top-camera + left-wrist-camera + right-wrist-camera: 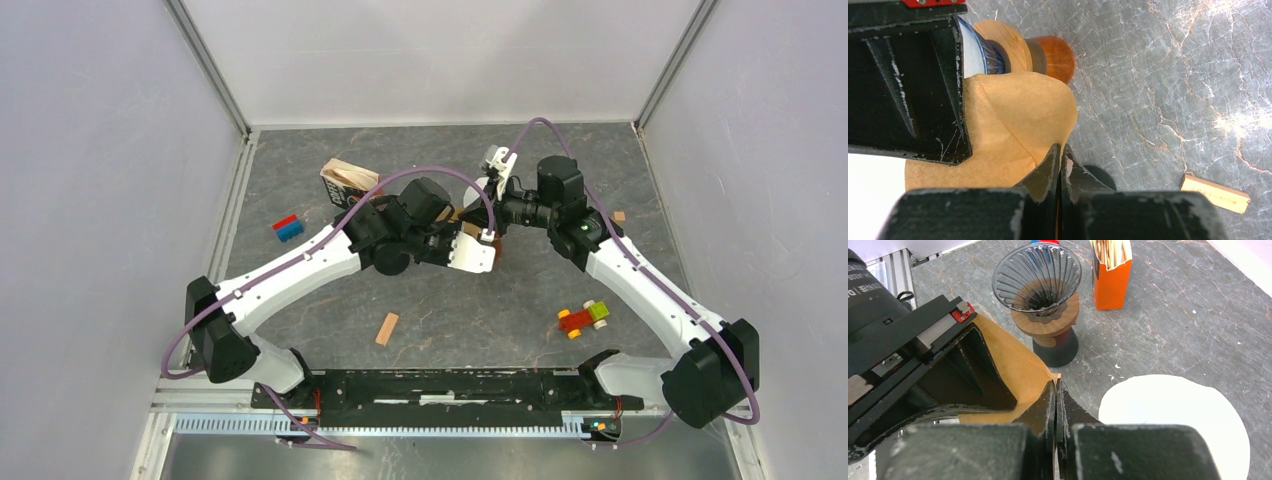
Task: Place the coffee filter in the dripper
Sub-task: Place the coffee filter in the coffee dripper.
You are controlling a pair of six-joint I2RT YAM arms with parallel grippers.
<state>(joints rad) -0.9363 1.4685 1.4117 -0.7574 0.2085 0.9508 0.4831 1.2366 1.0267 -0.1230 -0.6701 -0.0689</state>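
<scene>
coffee filter (1013, 367) pinched between the right gripper (1055, 390) fingers, edge in the tips, sheet spreading left of them. left gripper (1061, 162) fingers clamp the same filter from the other side; the right gripper's body sits up-left of the left fingers, over the sheet. dripper (1037, 280) stands on the table (1168, 315) straight ahead of the right fingertips, past the filter. box (1111, 275) ahead-right, just beside the dripper. flat disc (1173, 415) on the table, right of the right fingertips. wood block (1215, 194) on the table, well right of the left fingers.
</scene>
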